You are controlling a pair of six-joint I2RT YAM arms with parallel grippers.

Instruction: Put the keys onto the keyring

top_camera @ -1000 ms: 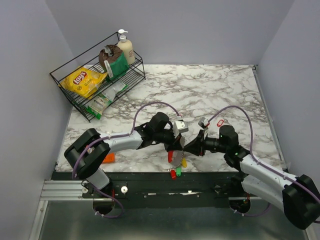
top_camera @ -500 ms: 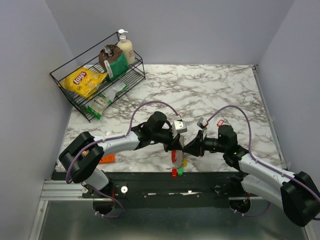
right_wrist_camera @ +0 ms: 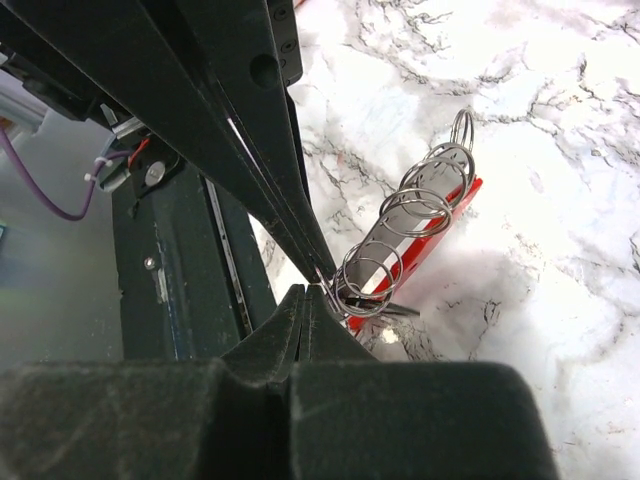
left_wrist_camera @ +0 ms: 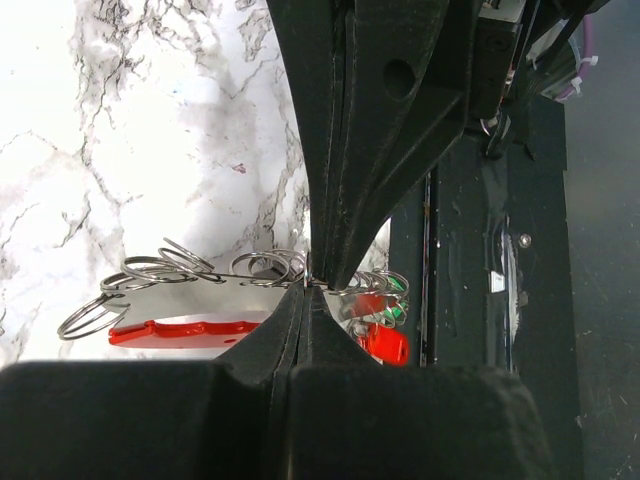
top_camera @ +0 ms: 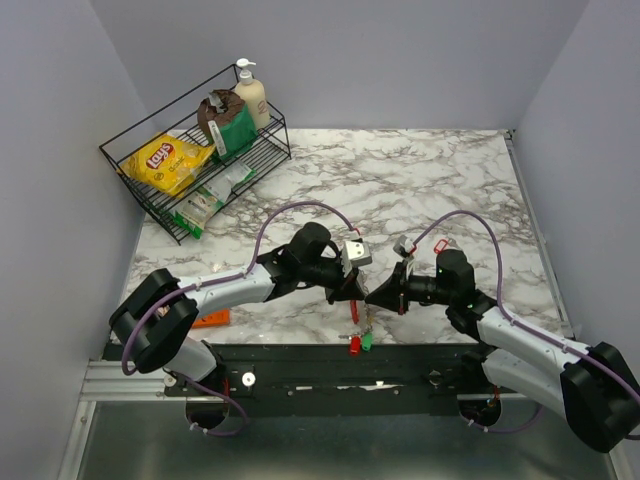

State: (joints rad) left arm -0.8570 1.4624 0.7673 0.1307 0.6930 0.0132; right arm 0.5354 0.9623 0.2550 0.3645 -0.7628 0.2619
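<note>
Since left end effector and right end effector are clenched tip-to-tip on one wire ring of keyring above surface near edge, keys dangling: wire could be lost or bent by uneven pull, bundle dropped.

Marble-patterned table top, white with grey veining, enclosed by plain grey walls at the back and both sides. A black wire rack stands at the far-left corner, set at an angle to the table edges. In the rack: a yellow chips bag lying flat at its left end; a brown-and-green pouch standing upright; a cream pump bottle upright at the right end, just beside the pouch; a green-and-white packet along the near side. A flat orange packet lies near the near-left table edge. A black mounting rail runs along the near edge, with a silvery extrusion below it on the left.
</note>
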